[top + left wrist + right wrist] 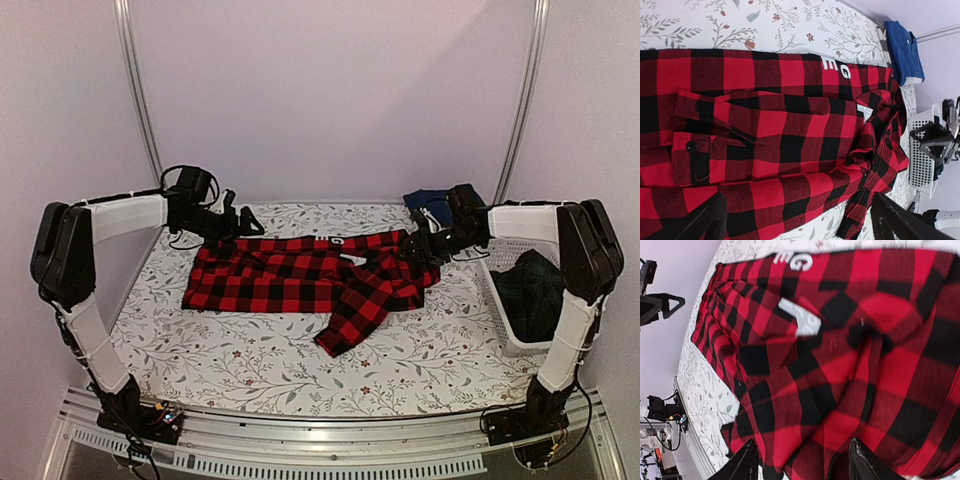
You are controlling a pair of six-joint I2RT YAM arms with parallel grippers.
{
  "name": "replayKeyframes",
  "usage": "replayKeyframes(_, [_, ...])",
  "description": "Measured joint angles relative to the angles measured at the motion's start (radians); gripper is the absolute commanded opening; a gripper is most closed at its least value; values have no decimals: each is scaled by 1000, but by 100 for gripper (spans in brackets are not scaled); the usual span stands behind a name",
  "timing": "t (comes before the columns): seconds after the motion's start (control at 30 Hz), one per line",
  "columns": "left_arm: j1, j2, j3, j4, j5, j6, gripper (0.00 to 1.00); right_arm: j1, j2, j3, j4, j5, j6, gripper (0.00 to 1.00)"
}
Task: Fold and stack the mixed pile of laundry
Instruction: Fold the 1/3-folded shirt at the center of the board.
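Nearest in the top view are the two arm bases, bolted to the rail at the table's near edge. Beyond them the shirt (300, 275) lies spread flat across the middle of the table cloth (250, 355), with one sleeve angled toward the near side. The left gripper (235, 225) hangs at the shirt's far left corner, and the right gripper (420, 248) is over its right end. At the right edge stands the basket (495, 290) with the plaid garment (530, 290) inside. The navy piece (425, 198) lies folded at the far side, behind the right gripper. In the left wrist view the left gripper (797, 200) has its jaws wide apart above the shirt (765, 125) and clamps nothing. The navy piece (904, 50), the basket (922, 160) and the right gripper (935, 142) show past the shirt's far end. In the right wrist view the right gripper (804, 445) has its jaws parted just over the rumpled shirt (840, 365), which fills the frame. I cannot tell whether they touch it.
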Motion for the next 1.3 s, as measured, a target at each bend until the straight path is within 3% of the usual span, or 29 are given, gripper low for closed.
replayKeyframes(0.2, [10,48,48,-17,19,60,100,0,160,341,-9,25,-2,61])
replayKeyframes(0.47, [36,65,66,-31,21,89,100,0,358,494,-108,57,-4,59])
replayKeyframes(0.6, [40,66,66,-32,27,93,100,2,396,494,-159,67,-22,51])
replayKeyframes(1.0, [60,82,66,-35,38,93,100,24,407,538,-207,40,-71,2])
replayKeyframes(1.3, [69,84,66,-42,38,93,100,26,407,618,-214,24,-85,0])
